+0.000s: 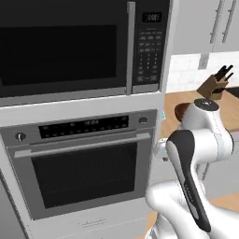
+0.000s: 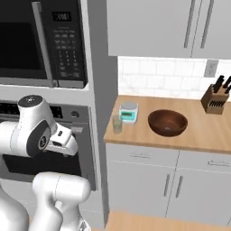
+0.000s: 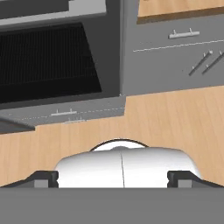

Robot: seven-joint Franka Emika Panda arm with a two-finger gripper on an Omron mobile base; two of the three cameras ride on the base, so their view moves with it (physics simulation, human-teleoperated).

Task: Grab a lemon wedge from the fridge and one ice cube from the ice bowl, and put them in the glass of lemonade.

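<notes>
The glass of lemonade (image 2: 117,124) stands near the left end of the wooden counter (image 2: 203,131), next to the oven column. To its right sits the dark brown ice bowl (image 2: 168,122), whose edge (image 1: 181,110) also peeks out behind my arm. I cannot make out an ice cube inside it. The fridge's edge shows at the far left, beside the oven; the lemon wedge is out of view. My gripper (image 3: 113,179) is open and empty, its fingertips (image 3: 43,179) spread wide. It hangs low in front of the oven and points down at the wooden floor, well left of the counter.
A microwave (image 1: 65,46) sits above a black wall oven (image 1: 84,172) straight ahead. A white scale (image 2: 128,113) stands just behind the glass, and a knife block (image 2: 215,100) at the counter's right end. Grey cabinets (image 2: 149,180) run under the counter.
</notes>
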